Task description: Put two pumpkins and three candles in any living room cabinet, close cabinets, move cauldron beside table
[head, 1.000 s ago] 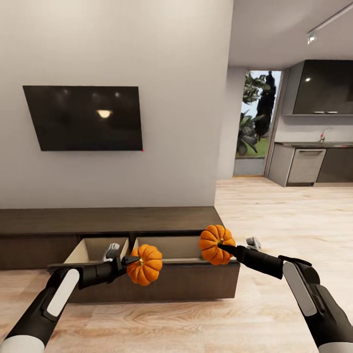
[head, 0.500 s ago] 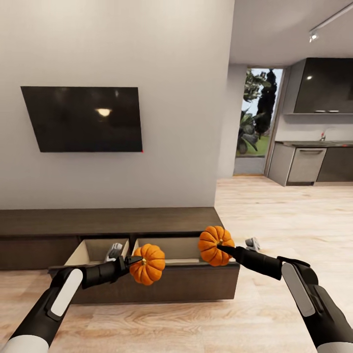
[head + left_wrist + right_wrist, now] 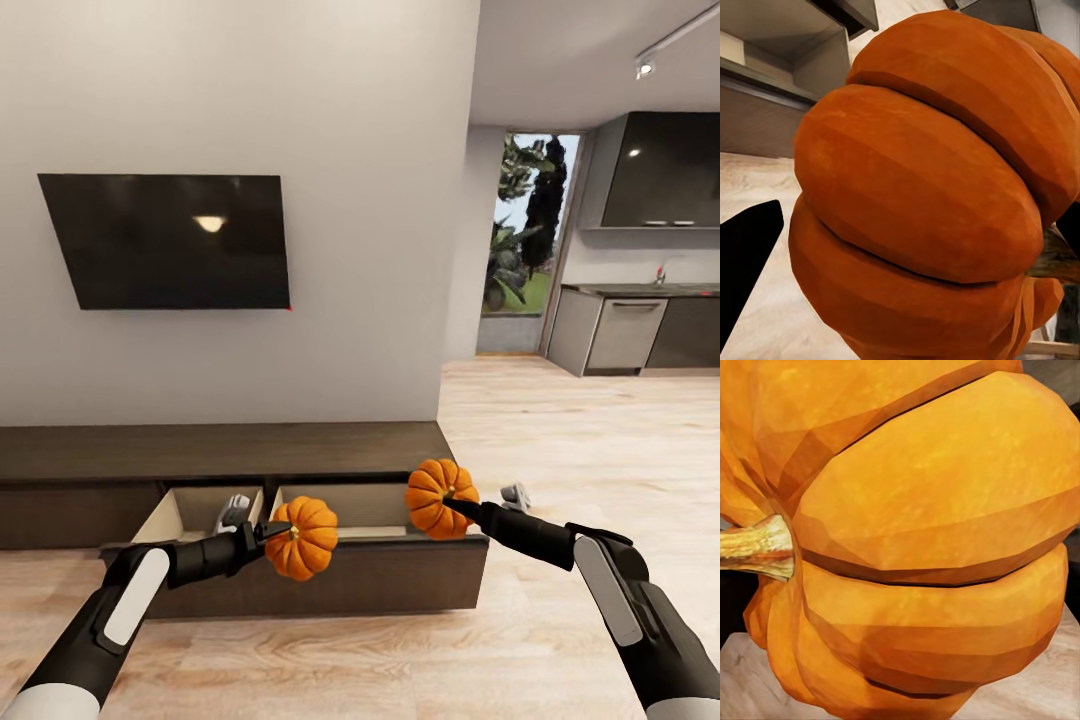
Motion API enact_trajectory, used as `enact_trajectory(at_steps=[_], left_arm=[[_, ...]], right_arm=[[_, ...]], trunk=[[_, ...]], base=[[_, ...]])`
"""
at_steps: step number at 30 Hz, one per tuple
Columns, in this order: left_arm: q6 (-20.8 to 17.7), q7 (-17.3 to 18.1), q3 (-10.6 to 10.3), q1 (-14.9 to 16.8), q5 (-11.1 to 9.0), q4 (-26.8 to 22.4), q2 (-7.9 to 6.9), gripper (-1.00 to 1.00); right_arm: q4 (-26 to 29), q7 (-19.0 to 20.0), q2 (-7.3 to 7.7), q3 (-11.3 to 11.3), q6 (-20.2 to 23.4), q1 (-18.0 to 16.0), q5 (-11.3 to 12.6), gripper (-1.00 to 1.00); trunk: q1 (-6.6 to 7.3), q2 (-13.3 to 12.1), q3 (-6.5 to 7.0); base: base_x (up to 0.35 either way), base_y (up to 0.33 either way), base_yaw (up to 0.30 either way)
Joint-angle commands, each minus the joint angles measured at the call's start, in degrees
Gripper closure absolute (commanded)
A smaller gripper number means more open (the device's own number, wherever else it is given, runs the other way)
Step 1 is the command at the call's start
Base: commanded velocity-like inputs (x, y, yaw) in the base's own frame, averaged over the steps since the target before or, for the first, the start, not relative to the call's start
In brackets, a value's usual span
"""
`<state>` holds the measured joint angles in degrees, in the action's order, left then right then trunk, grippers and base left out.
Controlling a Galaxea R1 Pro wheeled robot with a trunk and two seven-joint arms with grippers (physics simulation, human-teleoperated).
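My left gripper [image 3: 268, 531] clamps one pumpkin [image 3: 301, 538] above the drawer front, my right gripper [image 3: 455, 503] the other pumpkin [image 3: 440, 497], seemingly over the open cabinet [image 3: 330, 580]; I should reach deeper before releasing.

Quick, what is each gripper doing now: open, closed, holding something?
Left gripper: closed on a pumpkin above the open cabinet.
Right gripper: closed on the other pumpkin.

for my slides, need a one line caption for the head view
Both grippers hold pumpkins, left pumpkin and right pumpkin, above the open cabinet.
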<state>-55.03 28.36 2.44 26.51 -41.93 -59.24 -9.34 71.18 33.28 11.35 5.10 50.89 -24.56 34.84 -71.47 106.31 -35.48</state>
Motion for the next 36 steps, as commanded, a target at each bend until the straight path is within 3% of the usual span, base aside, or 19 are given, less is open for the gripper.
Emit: enact_trajectory(at_steps=[1,8,15,26,36], left_arm=[[-0.35,0.19,0.11,0.04,0.05,0.0,0.02,1.0],[-0.34,-0.1,0.11,0.04,0.31,0.1,-0.02,1.0],[-0.34,-0.14,0.11,0.04,0.36,0.09,0.03,1.0],[-0.34,-0.14,0.11,0.04,0.36,0.09,0.03,1.0],[-0.38,-0.09,0.11,0.04,0.36,0.09,0.03,1.0]], right_arm=[[0.1,0.17,-0.01,0.09,0.35,-0.05,0.06,1.0],[0.04,0.2,-0.31,-0.19,-0.97,-0.05,0.07,1.0],[0.01,0.19,-0.36,-2.55,-1.57,-0.05,-0.04,1.0],[0.08,0.23,-0.34,-2.73,-1.67,-0.05,-0.04,1.0],[0.02,0.2,-0.36,-2.73,-1.67,-0.05,-0.04,1.0]], trunk=[[0.01,0.03,-0.09],[0.01,0.03,-0.12],[0.01,0.03,-0.12],[0.01,0.03,0.01],[0.01,0.03,0.01]], base=[[0.01,0.0,0.0],[0.242,0.0,0.0],[0.336,0.0,0.0],[0.333,0.049,-0.041],[0.16,0.035,0.0]])
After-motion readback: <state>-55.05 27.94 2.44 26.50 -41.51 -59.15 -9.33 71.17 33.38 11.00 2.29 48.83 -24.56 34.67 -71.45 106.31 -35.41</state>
